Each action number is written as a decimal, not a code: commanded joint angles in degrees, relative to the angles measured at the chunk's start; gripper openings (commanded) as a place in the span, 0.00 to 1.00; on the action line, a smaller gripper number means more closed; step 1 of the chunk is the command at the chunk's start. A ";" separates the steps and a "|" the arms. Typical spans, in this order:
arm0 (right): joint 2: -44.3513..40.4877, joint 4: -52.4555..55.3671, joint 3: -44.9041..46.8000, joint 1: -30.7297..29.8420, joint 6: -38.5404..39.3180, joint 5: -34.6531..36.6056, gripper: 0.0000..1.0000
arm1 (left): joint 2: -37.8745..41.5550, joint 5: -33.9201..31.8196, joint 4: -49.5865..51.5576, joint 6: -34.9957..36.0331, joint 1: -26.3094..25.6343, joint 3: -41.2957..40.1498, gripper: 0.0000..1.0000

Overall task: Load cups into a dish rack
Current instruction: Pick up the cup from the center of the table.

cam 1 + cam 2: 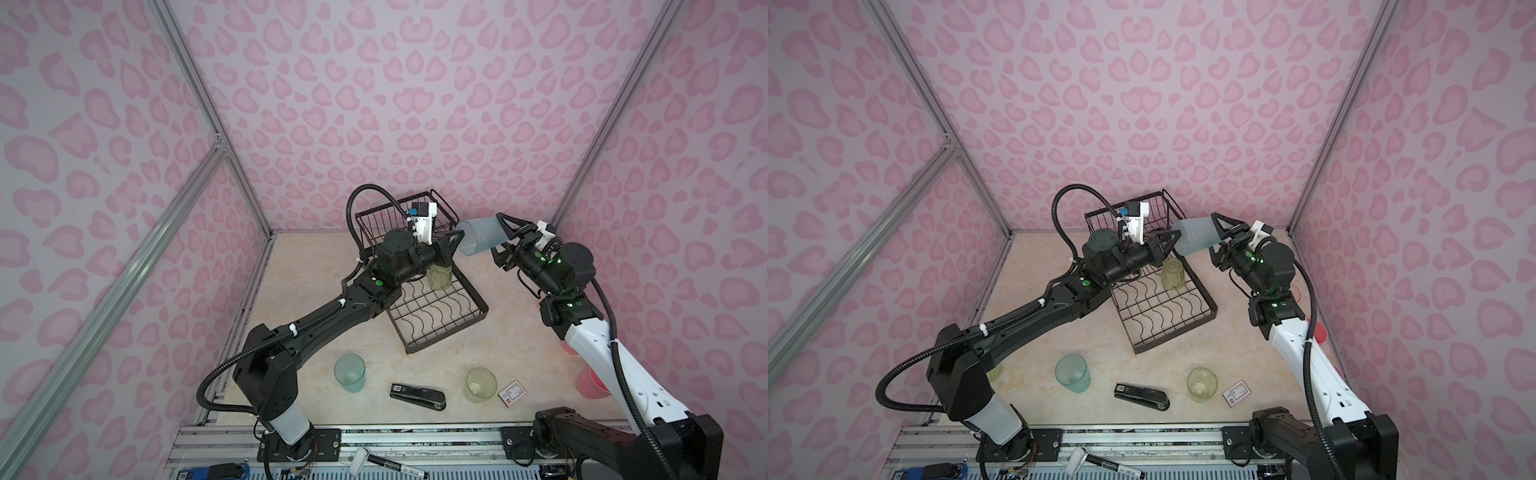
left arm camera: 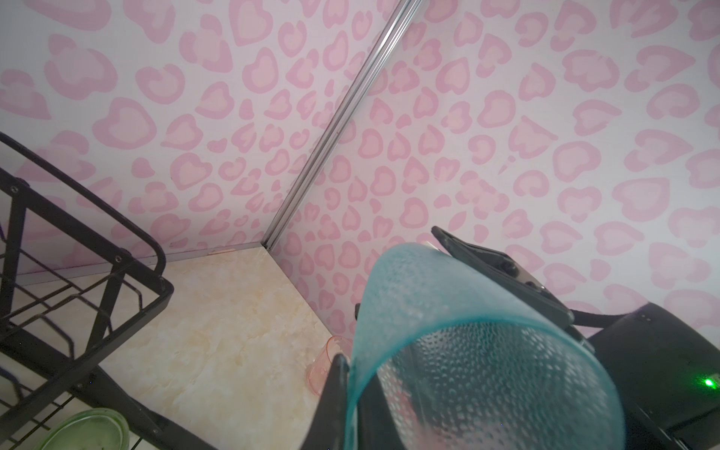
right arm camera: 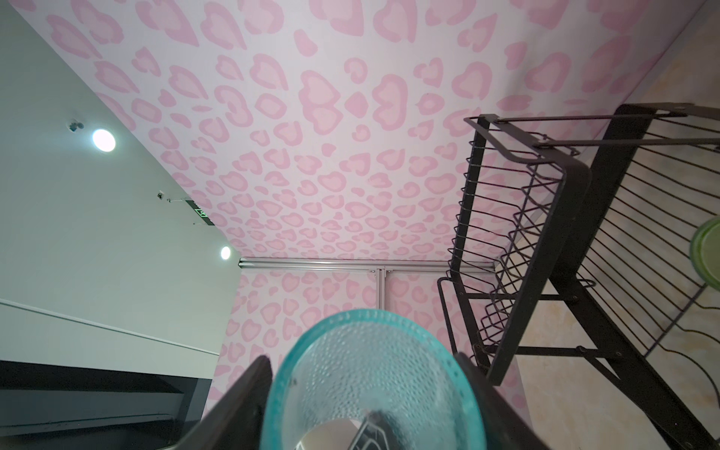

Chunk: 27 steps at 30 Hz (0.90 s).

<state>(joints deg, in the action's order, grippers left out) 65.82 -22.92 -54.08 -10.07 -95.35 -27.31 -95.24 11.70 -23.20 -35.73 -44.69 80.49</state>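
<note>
No text legible: stapler label (image 1: 397, 389), small card (image 1: 512, 393), marker print (image 1: 399, 464), green ceiling sign (image 3: 201, 212) too small.

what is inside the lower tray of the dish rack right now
One yellow-green cup, upside down, near the far end of the lower tray of the dish rack; the other visible wires are bare. The left arm covers the tray's far left part, so that cannot be checked.

Black wire rack (image 1: 471, 291); teal dimpled cup (image 1: 478, 239); yellow-green cup (image 1: 439, 277); walls (image 1: 374, 104) pink, heart-spotted.
</note>
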 commanded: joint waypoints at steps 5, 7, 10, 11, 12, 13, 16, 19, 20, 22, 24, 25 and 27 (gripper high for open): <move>-0.64 -1.11 0.71 0.10 2.43 0.40 0.52 | -0.70 0.01 -1.35 1.62 -0.01 1.07 0.27; -1.08 -0.14 0.72 0.22 3.48 0.93 0.50 | -0.63 0.02 -0.82 1.80 -0.01 1.07 0.39; -1.73 0.81 0.91 0.31 5.07 1.92 0.47 | -0.07 -0.18 -0.05 2.28 -0.03 0.90 0.49; -1.91 1.07 1.02 0.30 5.62 2.14 0.46 | 0.10 -0.32 0.16 2.45 0.04 0.81 0.52; -2.16 1.48 0.83 0.41 6.41 2.33 0.46 | 0.34 -0.53 0.46 2.59 -0.03 0.65 0.54; -2.41 2.13 0.83 0.42 7.32 2.65 0.46 | 0.65 -0.58 0.73 2.67 -0.03 0.47 0.56; -3.04 4.21 0.61 0.66 10.16 3.47 0.46 | 1.49 -0.89 1.82 2.94 0.12 -0.05 0.61; -3.79 8.35 0.25 1.16 14.79 4.29 0.46 | 3.08 -1.02 3.23 3.49 0.06 -1.09 0.66; -4.23 9.94 0.40 1.42 16.86 4.63 0.46 | 3.78 -1.04 3.88 3.91 0.19 -1.46 0.68; -5.14 12.75 0.77 1.88 20.63 5.29 0.45 | 5.14 -1.24 5.67 4.77 0.19 -2.01 0.73; -6.58 17.47 0.64 2.08 25.87 7.30 0.45 | 6.84 -1.28 7.45 5.80 0.19 -2.81 0.77; -7.26 19.47 0.61 2.13 28.82 8.37 0.45 | 7.75 -1.52 8.44 6.16 0.20 -3.05 0.79; -8.42 23.90 0.41 2.00 34.45 10.69 0.45 | 9.41 -2.29 10.68 7.12 0.28 -4.47 0.81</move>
<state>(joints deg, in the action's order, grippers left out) 58.41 -5.93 -53.56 -8.01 -71.55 -20.43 -88.03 10.46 -15.20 -30.94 -44.56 77.32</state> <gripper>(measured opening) 0.612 0.808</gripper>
